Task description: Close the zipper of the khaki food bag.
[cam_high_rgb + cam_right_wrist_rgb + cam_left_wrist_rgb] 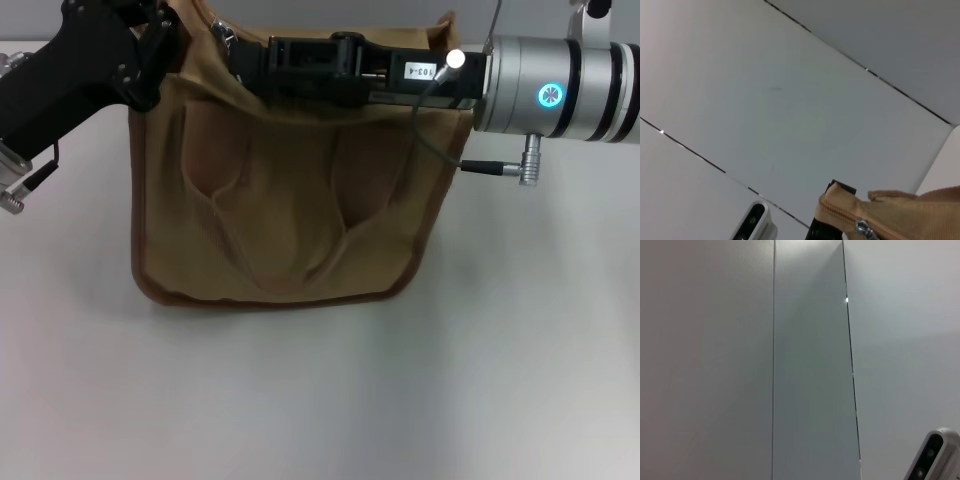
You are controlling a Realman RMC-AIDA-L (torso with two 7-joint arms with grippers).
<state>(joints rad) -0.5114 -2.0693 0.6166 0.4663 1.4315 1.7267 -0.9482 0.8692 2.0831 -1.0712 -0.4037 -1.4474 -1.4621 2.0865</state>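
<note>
In the head view, your khaki food bag [290, 220] stands upright on the white table [320, 400], its top edge at the far side. Your left gripper [160, 45] sits at the bag's top left corner, probably bracing the fabric so the slider can run; I cannot tell how its jaws stand. Your right gripper [250, 55] stretches across the bag's mouth from the right, jaws hidden. The left wrist view shows mostly blank wall panels. In the right wrist view, the zipper [837, 212] curves along the bag's tan edge, its silver pull tab [862, 230] hanging free, nothing gripping it.
</note>
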